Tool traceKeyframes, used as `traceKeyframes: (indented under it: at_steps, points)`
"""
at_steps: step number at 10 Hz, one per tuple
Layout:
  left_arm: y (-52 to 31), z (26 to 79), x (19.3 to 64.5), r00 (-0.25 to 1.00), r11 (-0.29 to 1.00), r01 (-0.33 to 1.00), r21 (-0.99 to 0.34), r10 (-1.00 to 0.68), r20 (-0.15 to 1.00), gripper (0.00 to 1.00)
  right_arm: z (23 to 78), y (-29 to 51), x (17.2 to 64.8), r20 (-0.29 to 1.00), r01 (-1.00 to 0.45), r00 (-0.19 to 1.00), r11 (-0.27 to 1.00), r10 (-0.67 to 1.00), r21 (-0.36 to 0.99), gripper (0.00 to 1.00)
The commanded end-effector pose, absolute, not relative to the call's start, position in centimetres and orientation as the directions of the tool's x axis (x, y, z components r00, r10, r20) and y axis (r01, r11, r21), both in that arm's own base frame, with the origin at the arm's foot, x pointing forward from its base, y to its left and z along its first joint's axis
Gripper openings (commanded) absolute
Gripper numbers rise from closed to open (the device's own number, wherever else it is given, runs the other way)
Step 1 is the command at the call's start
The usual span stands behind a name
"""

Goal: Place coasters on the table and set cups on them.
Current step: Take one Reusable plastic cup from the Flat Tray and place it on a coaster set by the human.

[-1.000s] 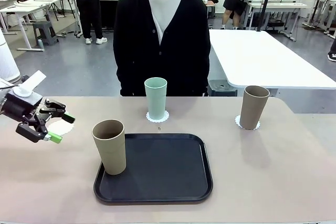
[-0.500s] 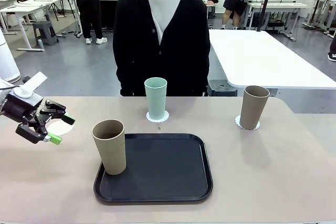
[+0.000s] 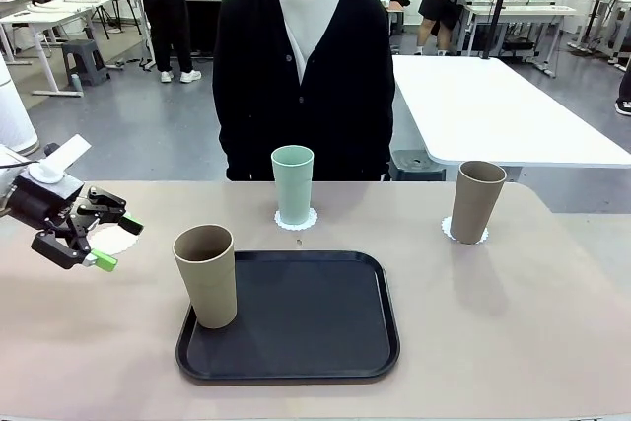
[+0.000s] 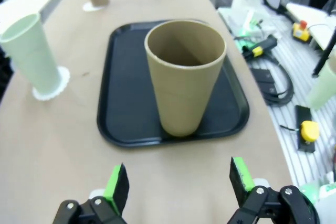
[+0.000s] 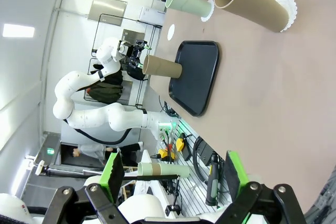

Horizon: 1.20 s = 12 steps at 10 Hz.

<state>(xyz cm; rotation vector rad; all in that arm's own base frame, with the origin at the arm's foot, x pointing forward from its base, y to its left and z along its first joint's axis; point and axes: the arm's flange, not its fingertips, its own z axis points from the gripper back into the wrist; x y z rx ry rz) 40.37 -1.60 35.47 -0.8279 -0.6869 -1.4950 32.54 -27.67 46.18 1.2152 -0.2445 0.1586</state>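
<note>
My left gripper (image 3: 116, 245) hovers open at the table's left, just above a bare white coaster (image 3: 124, 240). A tan cup (image 3: 207, 276) stands upright on the left end of the black tray (image 3: 306, 327); in the left wrist view this cup (image 4: 185, 74) is straight ahead of my open left gripper (image 4: 178, 184), apart from it. The mint cup (image 3: 292, 184) stands on a coaster (image 3: 296, 220) in front of the person. Another tan cup (image 3: 476, 201) stands on a coaster (image 3: 463, 235) at the right. My right gripper (image 5: 173, 174) is open and empty, well back from the table (image 3: 513, 322).
The person stands at the far edge with no hands over the table. A white table (image 3: 493, 105) lies beyond at the back right. In the left wrist view, cables and tools (image 4: 268, 61) sit on a slotted metal surface past the table's edge.
The left gripper has barely shifted. The cups, coasters and tray stay where they were.
</note>
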Motion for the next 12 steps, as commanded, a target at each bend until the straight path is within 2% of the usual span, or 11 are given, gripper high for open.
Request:
traceKeyframes:
  at_steps: [1,2,6,9,12]
  points:
    - [-0.2,33.5,43.4,-0.011,-0.197,0.977,-0.081,-0.425,0.905,1.0,46.2,-27.7,32.4,0.267,-0.25,0.964,0.348,0.0,0.904,1.0]
    - [0.1,32.9,43.6,-0.023,-0.238,0.969,-0.069,-0.365,0.931,1.0,46.2,-27.7,32.4,0.267,-0.25,0.964,0.348,0.0,0.904,1.0]
    - [-0.3,29.2,43.0,-0.125,-0.25,0.966,0.073,-0.201,0.972,1.0,46.2,-27.7,32.4,0.267,-0.25,0.964,0.348,0.0,0.904,1.0]
    - [-1.4,28.1,42.7,-0.117,-0.18,0.981,0.076,-0.227,0.967,1.0,46.2,-27.7,32.4,0.267,-0.25,0.964,0.348,0.0,0.904,1.0]
    - [-2.7,27.9,43.6,-0.084,-0.176,0.984,0.043,-0.235,0.968,1.0,46.2,-27.7,32.4,0.267,-0.25,0.964,0.348,0.0,0.904,1.0]
